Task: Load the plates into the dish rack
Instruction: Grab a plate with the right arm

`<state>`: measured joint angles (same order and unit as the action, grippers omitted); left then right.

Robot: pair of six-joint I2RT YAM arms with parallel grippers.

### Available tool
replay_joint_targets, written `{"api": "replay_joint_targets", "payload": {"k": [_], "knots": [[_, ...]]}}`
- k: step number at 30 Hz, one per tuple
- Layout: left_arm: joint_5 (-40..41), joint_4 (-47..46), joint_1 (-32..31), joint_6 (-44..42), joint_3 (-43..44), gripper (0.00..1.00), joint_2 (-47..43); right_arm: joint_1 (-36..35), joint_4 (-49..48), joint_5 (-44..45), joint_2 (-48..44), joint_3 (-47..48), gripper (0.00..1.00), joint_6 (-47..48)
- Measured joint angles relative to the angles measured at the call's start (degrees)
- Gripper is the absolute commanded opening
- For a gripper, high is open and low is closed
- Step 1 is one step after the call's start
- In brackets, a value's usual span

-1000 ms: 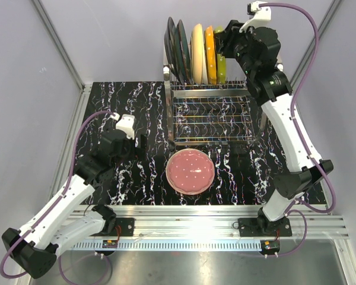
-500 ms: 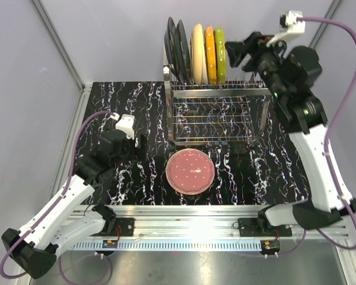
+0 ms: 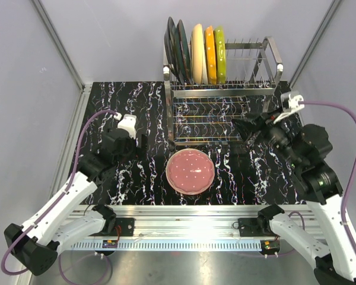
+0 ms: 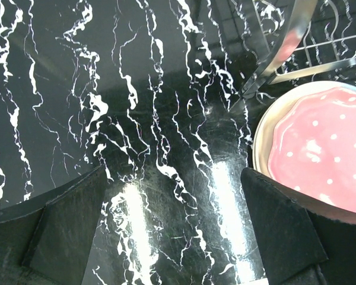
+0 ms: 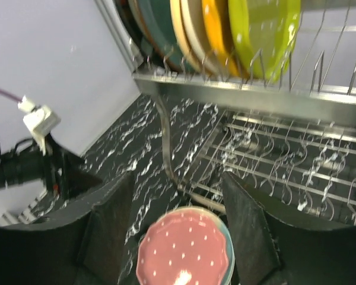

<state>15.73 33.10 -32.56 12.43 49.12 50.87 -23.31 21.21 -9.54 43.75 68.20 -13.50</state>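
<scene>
left claw [image 3: 140, 143]: fingers spread wide, holding nothing, above the black marbled worktop [image 3: 130, 107], near the left side of the pink plate [image 3: 190, 171].

pink plate: white-dotted, lies flat in front of the dish rack [image 3: 213, 122], resting on a second plate [image 4: 261, 136] of which only the pale rim shows.

right claw [image 3: 242, 126]: fingers spread wide, holding nothing, at the right front of the rack's lower tier, pointing left.

upper tier, left end: seven plates stand on edge between the tines. left to right: three dark plates [image 3: 177, 50], two cream plates [image 3: 197, 52], orange plate [image 3: 210, 53], green plate [image 3: 220, 54].
</scene>
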Motion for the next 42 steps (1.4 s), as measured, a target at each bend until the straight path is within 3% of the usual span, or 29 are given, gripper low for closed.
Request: {"api": "replay_joint_targets", "payload": {"k": [4,13,19,27,34,42], "knots": [[0.2,0.2,0.1,0.0,0.0,0.99,0.9,0.0,2.1,-2.7,-4.6,-4.9,0.57,-1.0],[-0.3,0.2,0.7,0.0,0.0,0.99,3.0,-0.3,1.9,-5.1,-8.8,-24.9,0.56,-6.8],[-7.5,0.5,0.7,-0.4,1.6,0.99,11.2,-4.6,-0.2,-4.2,-7.3,-33.6,0.54,-11.8],[-16.7,0.0,0.6,2.6,1.7,0.95,15.4,-23.1,-3.3,7.2,3.9,-33.8,0.51,-12.9],[-19.5,-0.3,-0.2,4.5,1.7,0.99,17.4,-36.6,-5.8,17.1,18.3,-29.7,0.50,-10.7],[-15.8,-0.3,-0.3,4.6,1.4,0.99,11.6,-41.2,-9.6,20.1,33.9,-23.0,0.51,-6.8]]}}
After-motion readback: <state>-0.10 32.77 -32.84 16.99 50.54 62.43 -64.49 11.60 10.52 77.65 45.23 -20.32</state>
